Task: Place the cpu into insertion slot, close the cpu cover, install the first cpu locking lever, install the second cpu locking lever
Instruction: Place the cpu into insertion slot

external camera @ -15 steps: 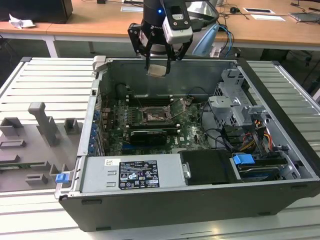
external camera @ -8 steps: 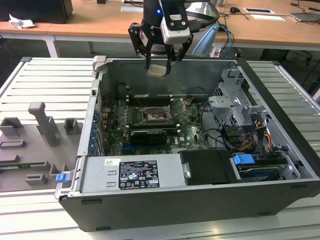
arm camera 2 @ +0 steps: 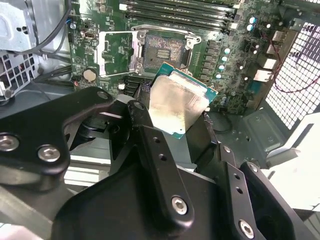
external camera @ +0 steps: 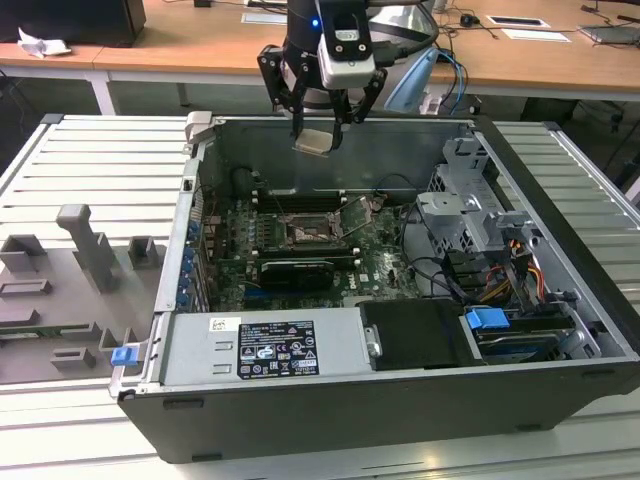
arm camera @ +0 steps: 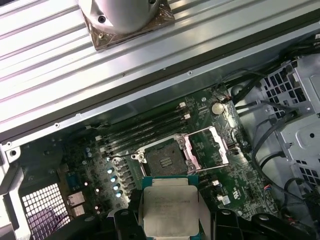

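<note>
My gripper [external camera: 318, 128] hangs above the open computer case, shut on the cpu [external camera: 315, 141], a small square chip with a silvery top and green edge. In both wrist views the cpu [arm camera 2: 177, 102] [arm camera: 170, 207] sits between the black fingers [arm camera 2: 141, 114], held level and well clear of the motherboard. Below it lies the insertion slot [external camera: 304, 232] [arm camera 2: 163, 51] [arm camera: 164, 160], its dark centre uncovered. The cpu cover [arm camera: 210, 146] [arm camera 2: 117, 53] is a silver frame folded open beside the slot.
Long black memory slots [external camera: 300, 196] run behind the socket, and a black expansion card [external camera: 296, 272] lies in front of it. A labelled power supply [external camera: 262, 350] fills the case's near side. A drive cage with cables [external camera: 465, 215] stands at the exterior view's right. Grey fixtures [external camera: 90, 255] sit outside at its left.
</note>
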Robot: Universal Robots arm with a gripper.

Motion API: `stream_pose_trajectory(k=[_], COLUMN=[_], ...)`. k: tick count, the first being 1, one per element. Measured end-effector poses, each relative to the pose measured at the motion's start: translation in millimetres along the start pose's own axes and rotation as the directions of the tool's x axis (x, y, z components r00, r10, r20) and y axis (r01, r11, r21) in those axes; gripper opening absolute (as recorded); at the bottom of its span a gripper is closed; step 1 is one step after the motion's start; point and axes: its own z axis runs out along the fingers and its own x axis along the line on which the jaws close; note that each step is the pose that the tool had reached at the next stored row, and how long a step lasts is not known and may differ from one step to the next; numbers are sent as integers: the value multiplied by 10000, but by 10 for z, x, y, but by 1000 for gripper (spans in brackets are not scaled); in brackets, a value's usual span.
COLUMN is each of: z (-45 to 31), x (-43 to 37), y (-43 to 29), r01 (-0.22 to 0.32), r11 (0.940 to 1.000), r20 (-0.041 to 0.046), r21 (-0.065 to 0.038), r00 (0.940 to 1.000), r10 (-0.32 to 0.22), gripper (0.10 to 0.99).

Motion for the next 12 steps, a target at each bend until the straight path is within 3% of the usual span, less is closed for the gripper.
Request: stream_pose_trajectory(k=[12], z=[6], x=[0], y=[-1], r01=[-616], r11=[9981], r20=[55], r21=[-14], r00=[9981], r10=[616], gripper=[533])
